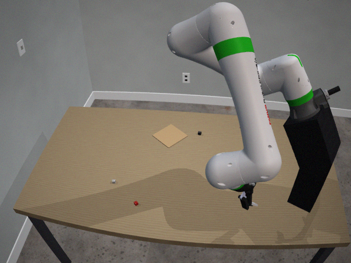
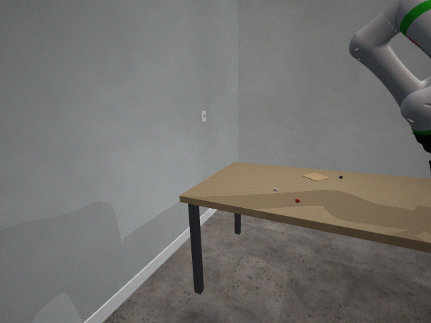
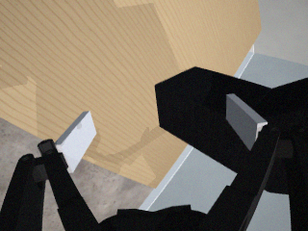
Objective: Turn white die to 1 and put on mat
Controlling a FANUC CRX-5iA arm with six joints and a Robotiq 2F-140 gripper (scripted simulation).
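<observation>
The white die (image 1: 113, 181) (image 2: 275, 190) sits on the table, left of the middle; its top number is too small to read. The tan square mat (image 1: 170, 136) (image 2: 315, 176) lies farther back on the table with nothing on it. The black die (image 1: 199, 132) (image 2: 341, 177) sits just right of the mat. The red die (image 1: 136, 203) (image 2: 297, 200) sits nearer the front edge, to the right of the white die. My gripper (image 3: 158, 115) is open and empty, above the right part of the table, far from all three dice. No die shows in the wrist view.
The wooden table (image 1: 85, 136) (image 2: 243, 180) carries the arm's black pedestal (image 1: 311, 158) (image 3: 192, 106) at its right end. The pedestal is close to my gripper and shows behind the right finger in the wrist view. The arm's shadow falls across the front of the table.
</observation>
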